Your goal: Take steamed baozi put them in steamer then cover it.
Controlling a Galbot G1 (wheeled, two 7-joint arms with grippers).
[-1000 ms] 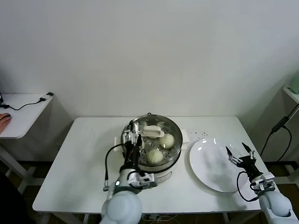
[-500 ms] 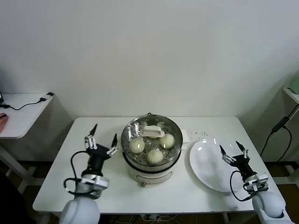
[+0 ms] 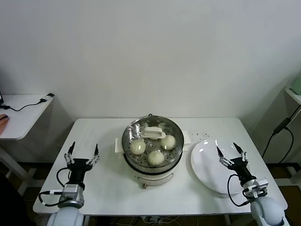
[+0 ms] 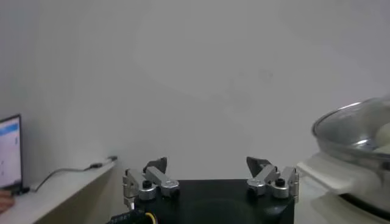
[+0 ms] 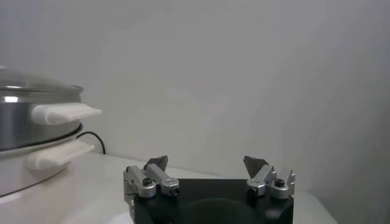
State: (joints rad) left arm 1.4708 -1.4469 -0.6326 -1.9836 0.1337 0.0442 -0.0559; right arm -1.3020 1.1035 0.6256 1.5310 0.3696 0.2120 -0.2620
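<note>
Baozi (image 3: pixel 156 157) sit inside the steamer (image 3: pixel 151 162) at the middle of your white table (image 3: pixel 99 188): you can count three cream-white buns clearly through the glass, one toward the left (image 3: pixel 138 147), one at the near side and one toward the right (image 3: pixel 169 141), while a fourth shows only as a pale patch at the far side, partly hidden by the handle. You will see the cover (image 3: pixel 153 134) seated on the pot's rim, its cream-white bar handle (image 3: pixel 154 133) lying across the far half of the glass. Your left gripper (image 3: pixel 82 155) hovers over the table to the left of the steamer, well apart from it, fingers spread wide and grasping nothing; in the left wrist view the two fingertips stand far apart with the edge of the lidded pot (image 4: pixel 359 137) off to one side. Your right gripper (image 3: pixel 231 154) is likewise released, fingers splayed and empty, hanging above the flat white plate (image 3: pixel 209 169) that lies just right of the steamer. From the right wrist view you can make out the steamer's metal wall (image 5: pixel 30 122) and its cream side handles. Far to your left stands a small side table (image 3: pixel 21 115) with a black cable on it.
</note>
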